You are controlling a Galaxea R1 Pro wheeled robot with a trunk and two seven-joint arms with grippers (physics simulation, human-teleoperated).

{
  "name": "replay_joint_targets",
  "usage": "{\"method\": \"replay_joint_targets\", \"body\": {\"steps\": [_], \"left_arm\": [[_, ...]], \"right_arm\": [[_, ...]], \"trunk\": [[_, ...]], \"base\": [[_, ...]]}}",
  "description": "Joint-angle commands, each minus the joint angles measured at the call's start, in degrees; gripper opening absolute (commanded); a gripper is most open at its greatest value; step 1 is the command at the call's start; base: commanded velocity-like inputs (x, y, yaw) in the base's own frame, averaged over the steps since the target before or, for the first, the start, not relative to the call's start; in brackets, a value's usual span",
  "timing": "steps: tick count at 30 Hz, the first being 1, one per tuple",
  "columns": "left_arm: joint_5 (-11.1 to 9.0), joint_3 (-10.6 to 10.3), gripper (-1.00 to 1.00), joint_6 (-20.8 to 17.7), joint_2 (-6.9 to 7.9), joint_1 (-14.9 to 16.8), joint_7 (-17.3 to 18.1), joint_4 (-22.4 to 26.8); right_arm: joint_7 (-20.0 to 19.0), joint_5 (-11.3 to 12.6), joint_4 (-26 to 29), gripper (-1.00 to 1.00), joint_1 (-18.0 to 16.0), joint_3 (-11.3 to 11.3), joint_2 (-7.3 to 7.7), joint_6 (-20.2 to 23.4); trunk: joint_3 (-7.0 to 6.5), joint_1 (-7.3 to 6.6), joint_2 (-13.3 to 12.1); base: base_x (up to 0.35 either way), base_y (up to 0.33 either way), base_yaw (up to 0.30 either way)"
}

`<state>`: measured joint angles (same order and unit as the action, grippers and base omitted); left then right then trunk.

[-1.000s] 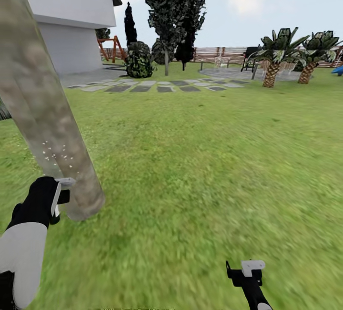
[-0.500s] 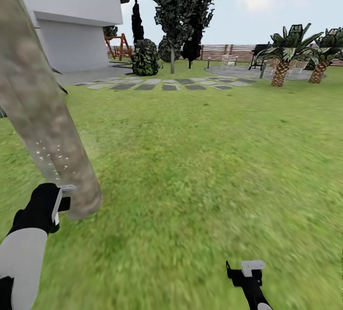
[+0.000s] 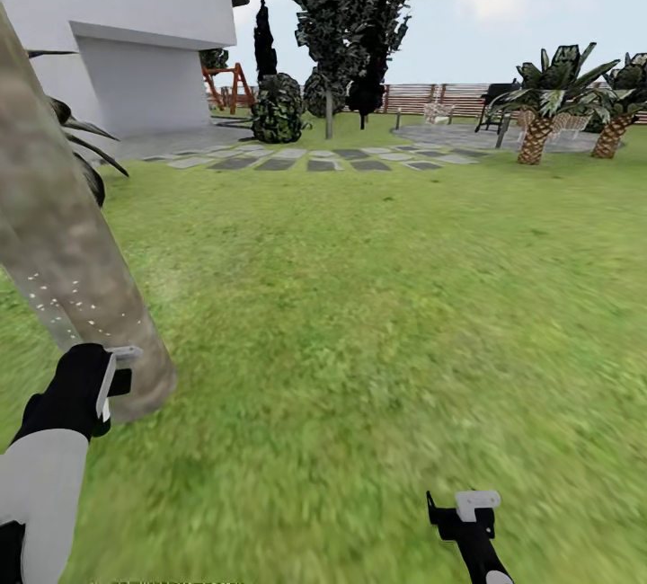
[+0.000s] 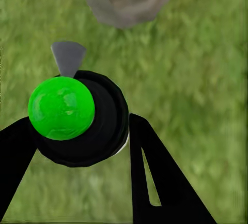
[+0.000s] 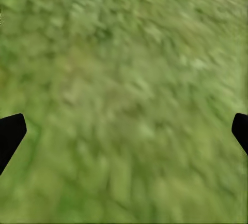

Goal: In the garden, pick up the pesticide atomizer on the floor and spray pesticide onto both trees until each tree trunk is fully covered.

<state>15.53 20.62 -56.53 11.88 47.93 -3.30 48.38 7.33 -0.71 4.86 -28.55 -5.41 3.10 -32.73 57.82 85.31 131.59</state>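
Past the pickup, by the look of it. Holding the atomizer (image 4: pixel 77 118) in the left gripper (image 3: pixel 115 373), off the grass, with the black fingers (image 4: pixel 155 172) pressed to either side of its round dark body. Showing a green spot on top rather than a red one, with a grey nozzle aimed at the tree trunk (image 3: pixel 63 243) just ahead.

Standing close to that trunk on the near left part of the lawn (image 3: pixel 377 296); seen through the left wrist camera just beyond the nozzle, near but apart from it.

Partway through the first tree, at a guess. Only a small patch of white pesticide specks (image 3: pixel 81 305) low on the bark, just above the gripper. Bare mottled bark above that patch and toward the base; nothing to tell about the far side. Plenty of trunk left to cover, then.

Nothing yet to credit for the second tree. Possibly the tall dark-leaved tree (image 3: pixel 337 9) far across the lawn, near the stepping stones (image 3: pixel 305 159) at the back edge by the house (image 3: pixel 135 36); too small to judge its trunk for specks.

Carrying nothing in the right gripper (image 3: pixel 469 512): fingers spread wide over plain grass, low at the near edge of the lawn, idle.
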Motion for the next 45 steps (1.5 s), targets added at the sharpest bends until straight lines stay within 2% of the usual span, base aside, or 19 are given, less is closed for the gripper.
{"method": "replay_joint_targets", "body": {"steps": [1, 7, 20, 34, 39, 40, 42, 45], "left_arm": [[-0.2, 0.0, -1.00, -0.2, -0.02, 0.1, -0.3, 0.0], [-0.2, 0.2, -1.00, -0.2, -0.02, 0.1, -0.4, 0.2], [-0.2, 0.0, -1.00, -0.2, -0.02, 0.1, -0.6, 0.3], [-0.1, -0.2, -1.00, -0.3, -0.08, 0.4, -0.6, 1.2], [-0.1, -0.4, -1.00, -0.5, -0.38, 1.2, -0.6, 1.1], [0.0, -0.5, -1.00, -0.6, -0.47, 1.8, -0.6, 1.1], [0.1, -0.5, -1.00, -1.0, -0.68, 5.2, -0.8, 0.9], [0.1, -0.7, -1.00, -1.0, -0.59, 6.3, -0.8, 0.9]], "right_arm": [[0.5, -0.1, 0.0, 1.00, 0.0, -0.5, 0.02, 0.0], [0.5, -0.1, 0.0, 1.00, 0.0, -0.5, 0.05, 0.0], [0.5, -0.1, 0.0, 1.00, 0.0, -0.5, 0.07, 0.0], [0.5, -0.1, 0.0, 1.00, 0.0, -0.5, 0.00, 0.0], [0.5, -0.1, 0.0, 1.00, 0.0, -0.5, 0.00, 0.0], [0.5, -0.1, 0.0, 1.00, 0.0, -0.5, 0.03, 0.0], [0.5, -0.1, 0.0, 1.00, 0.0, -0.5, 0.02, 0.0], [0.5, -0.1, 0.0, 1.00, 0.0, -0.5, 0.02, 0.0]], "trunk": [[0.05, -0.01, 0.0], [0.05, -0.01, 0.0], [0.05, -0.01, 0.0], [0.21, -0.01, 0.0], [0.34, -0.01, 0.0], [0.37, -0.01, 0.0], [0.41, -0.01, 0.0], [0.42, -0.01, 0.0]], "base": [[0.020, -0.271, 0.253], [0.002, -0.274, 0.256], [0.138, -0.264, 0.023], [0.160, -0.227, 0.260], [0.014, -0.012, 0.276], [0.001, -0.001, 0.276], [0.000, 0.000, 0.164], [0.000, 0.000, 0.027]]}}
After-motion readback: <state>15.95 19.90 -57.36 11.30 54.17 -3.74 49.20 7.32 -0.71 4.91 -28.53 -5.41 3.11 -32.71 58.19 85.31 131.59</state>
